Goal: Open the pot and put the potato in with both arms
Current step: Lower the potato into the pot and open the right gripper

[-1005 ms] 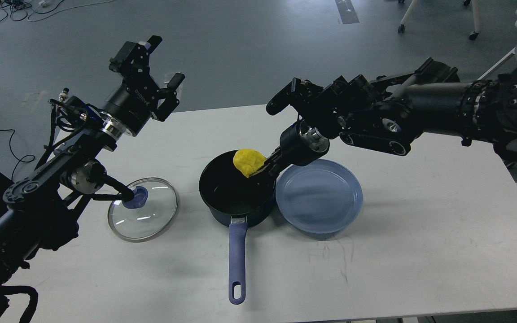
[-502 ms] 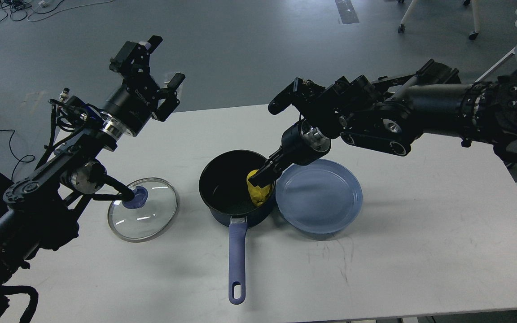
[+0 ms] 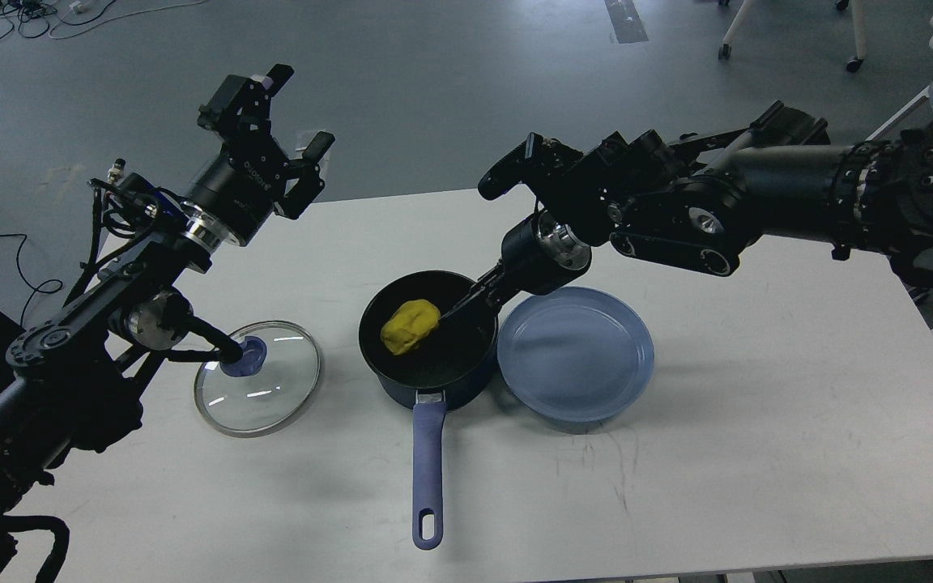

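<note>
A dark pot (image 3: 466,368) with a blue handle (image 3: 428,461) stands open at the middle of the white table. A yellow potato (image 3: 410,325) lies inside it, on the left of the bottom. My right gripper (image 3: 466,304) hangs over the pot's right rim, just right of the potato and apart from it, with nothing in it. The glass lid (image 3: 272,397) with a blue knob (image 3: 244,355) lies flat on the table left of the pot. My left gripper (image 3: 296,113) is raised high above the table's back left, open and empty.
A blue plate (image 3: 576,352) sits against the pot's right side, under my right forearm. The left arm's elbow hangs close over the lid's knob. The white table (image 3: 758,421) runs to the right and front.
The right gripper let go of the potato in the pot and rose a little; the potato now lies on the pot's bottom left. The left arm has not moved.
</note>
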Motion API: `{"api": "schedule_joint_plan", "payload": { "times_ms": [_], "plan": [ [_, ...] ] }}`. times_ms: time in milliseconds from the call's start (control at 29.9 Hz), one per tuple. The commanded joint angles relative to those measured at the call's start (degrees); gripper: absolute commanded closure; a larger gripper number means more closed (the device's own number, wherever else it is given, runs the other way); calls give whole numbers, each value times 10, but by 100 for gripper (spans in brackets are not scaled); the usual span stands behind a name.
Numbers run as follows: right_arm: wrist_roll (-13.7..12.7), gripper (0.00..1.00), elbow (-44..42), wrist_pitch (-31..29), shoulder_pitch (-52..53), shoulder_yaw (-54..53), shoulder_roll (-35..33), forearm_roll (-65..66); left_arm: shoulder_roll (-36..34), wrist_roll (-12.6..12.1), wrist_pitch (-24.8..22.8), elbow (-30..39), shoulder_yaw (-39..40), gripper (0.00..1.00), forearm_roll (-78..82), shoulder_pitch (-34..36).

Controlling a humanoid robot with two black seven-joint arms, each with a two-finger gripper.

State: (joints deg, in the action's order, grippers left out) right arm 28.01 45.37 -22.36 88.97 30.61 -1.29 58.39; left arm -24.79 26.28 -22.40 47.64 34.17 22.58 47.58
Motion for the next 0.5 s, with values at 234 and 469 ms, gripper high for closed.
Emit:
{"api": "schedule_joint_plan", "payload": {
  "times_ms": [234,469],
  "plan": [
    [0,2,41,-1,-41,-109,-195,-128,2,0,-14,0,-3,2,5,14],
    [0,2,40,0,-150,-236,-285,-236,4,0,-17,9,-10,2,8,23]
  ]
}}
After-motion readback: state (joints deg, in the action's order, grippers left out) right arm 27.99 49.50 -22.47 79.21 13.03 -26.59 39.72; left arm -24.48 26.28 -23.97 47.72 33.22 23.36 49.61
